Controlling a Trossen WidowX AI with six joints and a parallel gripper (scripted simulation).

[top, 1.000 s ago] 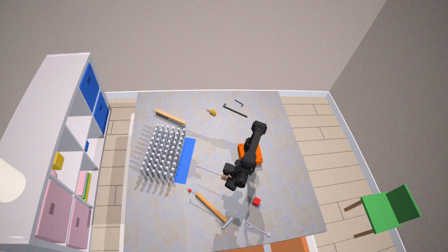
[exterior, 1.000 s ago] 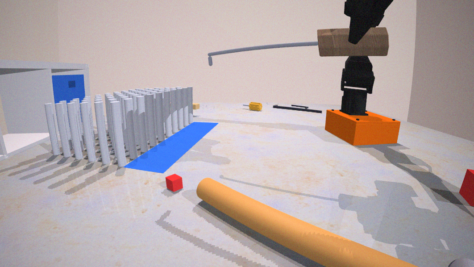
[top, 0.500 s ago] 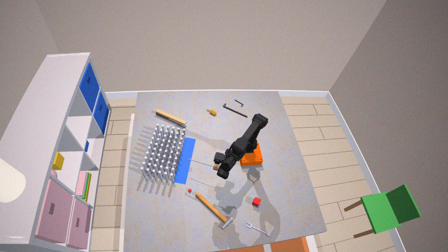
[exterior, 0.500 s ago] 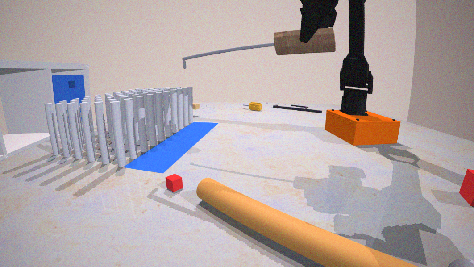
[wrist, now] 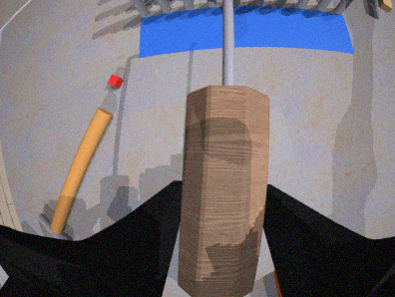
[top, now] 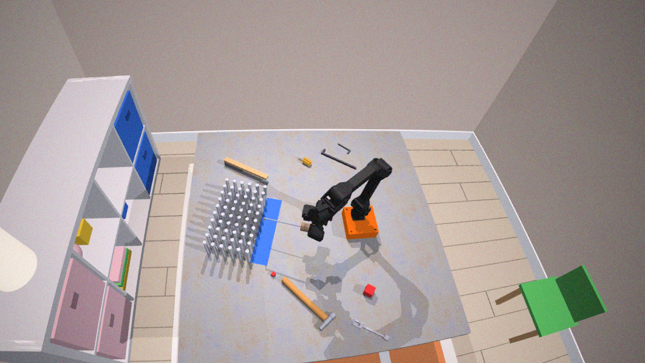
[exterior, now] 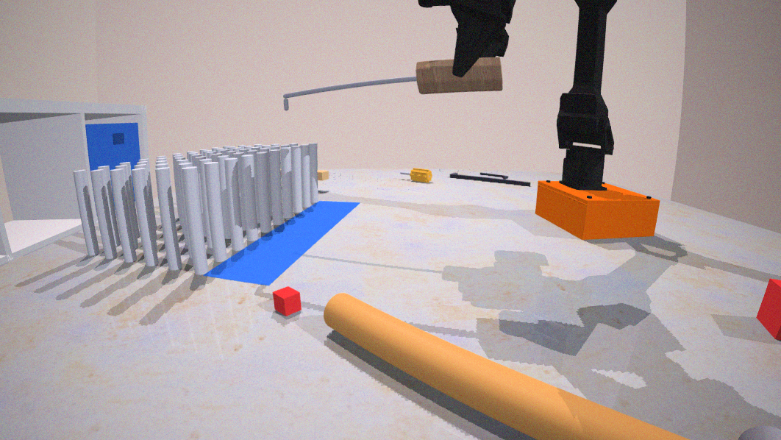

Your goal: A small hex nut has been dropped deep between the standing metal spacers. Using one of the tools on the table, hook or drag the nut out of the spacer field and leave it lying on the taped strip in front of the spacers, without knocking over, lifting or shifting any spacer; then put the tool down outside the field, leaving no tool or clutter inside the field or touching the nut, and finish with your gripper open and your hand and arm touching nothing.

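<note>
The gripper [top: 308, 224] [exterior: 461, 72] [wrist: 221, 191] has its 2 fingers pinching the wooden handle of the hook [top: 303, 226] [exterior: 434, 76] [wrist: 224, 140], held above the table. Its bent tip points left and hangs higher than the spacers [top: 244, 234] [exterior: 195, 218] [wrist: 142, 6], which stand upright on the left. The strip [top: 268, 232] [exterior: 284, 246] [wrist: 244, 32] runs along their right side. I cannot make out the nut, so its place is unclear. Near them, 1 small red cube [top: 273, 274] [exterior: 287, 301] [wrist: 116, 81] sits beside the hammer [top: 304, 300] [exterior: 464, 371] [wrist: 80, 169].

The spacers [top: 234, 221] are bordered by a blue strip [top: 269, 234]. The hook's handle [top: 305, 226] is held by the gripper [top: 312, 226]. A hammer [top: 304, 298] is seen near a small red cube [top: 273, 274].
</note>
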